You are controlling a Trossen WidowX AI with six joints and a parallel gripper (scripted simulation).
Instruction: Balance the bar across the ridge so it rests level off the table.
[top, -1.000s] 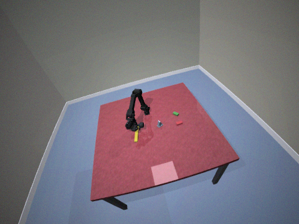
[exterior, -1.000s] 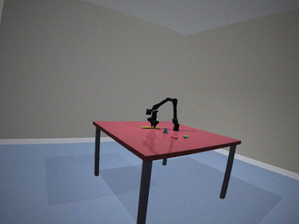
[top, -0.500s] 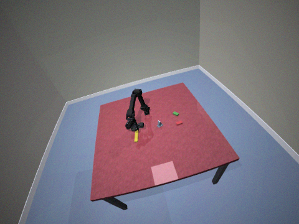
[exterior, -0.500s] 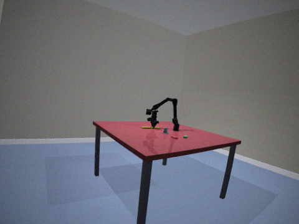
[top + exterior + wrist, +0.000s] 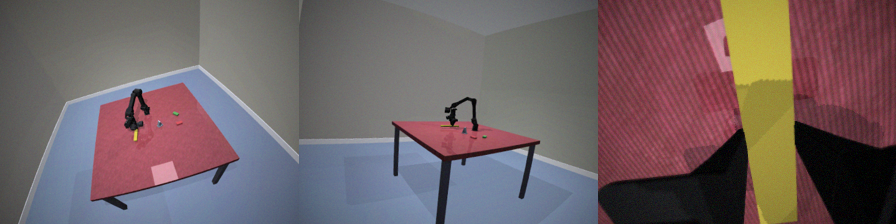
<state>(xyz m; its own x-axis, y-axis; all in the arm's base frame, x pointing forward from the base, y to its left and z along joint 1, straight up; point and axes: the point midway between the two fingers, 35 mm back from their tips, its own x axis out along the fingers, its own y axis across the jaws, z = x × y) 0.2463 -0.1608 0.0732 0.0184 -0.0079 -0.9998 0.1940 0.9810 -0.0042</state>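
The yellow bar (image 5: 136, 135) (image 5: 445, 126) (image 5: 759, 45) is long and flat. My gripper (image 5: 136, 129) (image 5: 452, 125) (image 5: 768, 130) is shut on it, one black finger on each long side, nearer one end in the wrist view. The bar looks level in the exterior view, with a faint line below it; it seems to be slightly above the table, but the gap is too small to be sure. The small grey ridge (image 5: 159, 124) (image 5: 465, 130) stands on the table apart from the bar, with nothing on it. The arm hides part of the bar in the top view.
A green block (image 5: 175, 113) (image 5: 484, 136) and a red block (image 5: 179, 123) (image 5: 473, 137) lie beyond the ridge from the bar. A pale pink square (image 5: 164, 173) marks the red table (image 5: 118, 174) (image 5: 423, 140) near one edge.
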